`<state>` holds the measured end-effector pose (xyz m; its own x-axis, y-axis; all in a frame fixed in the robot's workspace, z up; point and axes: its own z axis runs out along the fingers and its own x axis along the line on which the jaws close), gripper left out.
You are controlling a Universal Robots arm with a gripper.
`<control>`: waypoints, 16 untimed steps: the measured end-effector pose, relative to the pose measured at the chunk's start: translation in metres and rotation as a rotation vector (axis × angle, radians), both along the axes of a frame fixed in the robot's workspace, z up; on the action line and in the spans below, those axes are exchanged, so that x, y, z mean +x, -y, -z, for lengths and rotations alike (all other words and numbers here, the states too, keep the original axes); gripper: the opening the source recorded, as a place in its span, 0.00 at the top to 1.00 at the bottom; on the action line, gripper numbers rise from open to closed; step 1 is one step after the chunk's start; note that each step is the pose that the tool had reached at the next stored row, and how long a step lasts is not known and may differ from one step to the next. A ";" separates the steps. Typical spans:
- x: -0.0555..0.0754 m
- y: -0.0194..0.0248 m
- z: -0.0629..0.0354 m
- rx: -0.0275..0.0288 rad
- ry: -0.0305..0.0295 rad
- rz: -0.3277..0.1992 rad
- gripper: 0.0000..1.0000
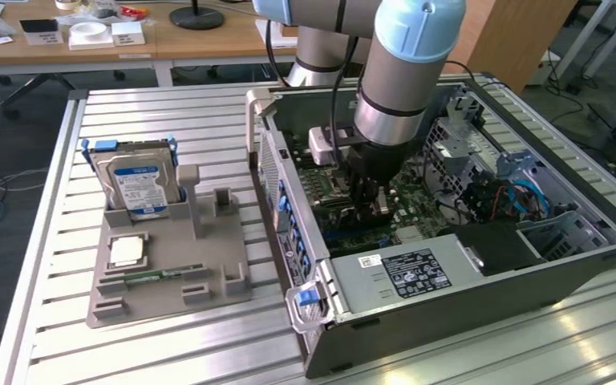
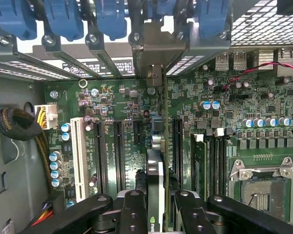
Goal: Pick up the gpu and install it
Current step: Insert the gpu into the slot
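1. The gripper [image 2: 155,207] is down inside the open PC case [image 1: 565,265], clamped on the gpu [image 2: 156,175], which sits edge-on between its fingers [image 2: 133,214].
2. The gpu stands upright over the motherboard [image 2: 117,112], lined up with the slots [image 2: 118,148] near the white one [image 2: 79,151]. Can't tell if it's seated yet.
3. The wrist view gets the close-up: blue slot latches [image 2: 63,19], CPU socket [image 2: 261,187].
4. The exterior view gives the wider scene: the arm [image 1: 404,80] reaching in, and a grey holder [image 1: 169,277] beside the case with a hard drive [image 1: 137,186] standing in it.
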<state>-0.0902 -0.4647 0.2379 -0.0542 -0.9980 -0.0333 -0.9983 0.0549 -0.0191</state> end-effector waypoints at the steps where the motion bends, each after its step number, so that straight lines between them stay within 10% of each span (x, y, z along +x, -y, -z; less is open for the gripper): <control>1: 0.000 0.0000 0.0000 0.0000 -0.0001 0.000 0.73; 16: 0.000 0.0000 0.0016 0.0003 0.0001 0.000 0.73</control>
<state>-0.0902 -0.4646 0.2362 -0.0543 -0.9980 -0.0336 -0.9983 0.0549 -0.0191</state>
